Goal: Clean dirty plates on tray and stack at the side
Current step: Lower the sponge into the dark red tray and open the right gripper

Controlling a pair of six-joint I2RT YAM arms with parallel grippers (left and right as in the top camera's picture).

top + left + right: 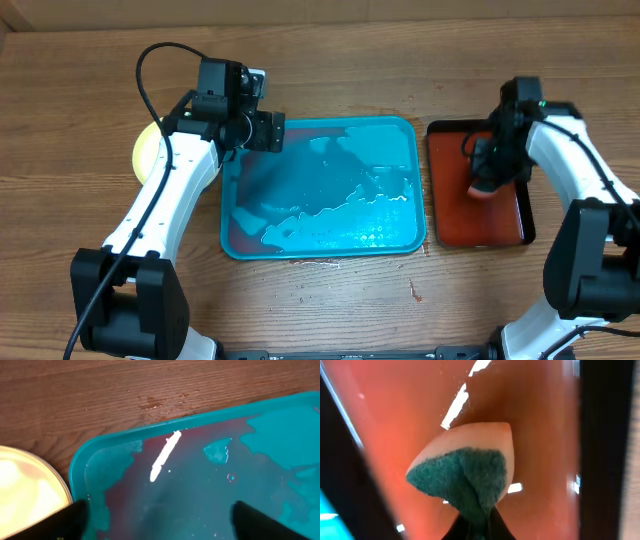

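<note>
Nothing sits on the wet tray [395,150], a yellow plate [146,152] rests beside it on the table [330,50], my left tool [268,131] is wide, my right tool [484,183] pinches a sponge [465,475], so I think I'm nearly done.

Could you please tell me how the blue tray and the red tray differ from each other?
The blue tray is larger; the red tray is narrower. The blue tray is streaked with water and reddish smears; the red tray looks evenly coloured. The left gripper hangs open over the blue tray's corner, while the right gripper holds a sponge over the red tray. Both are rectangular with rounded corners.
</note>
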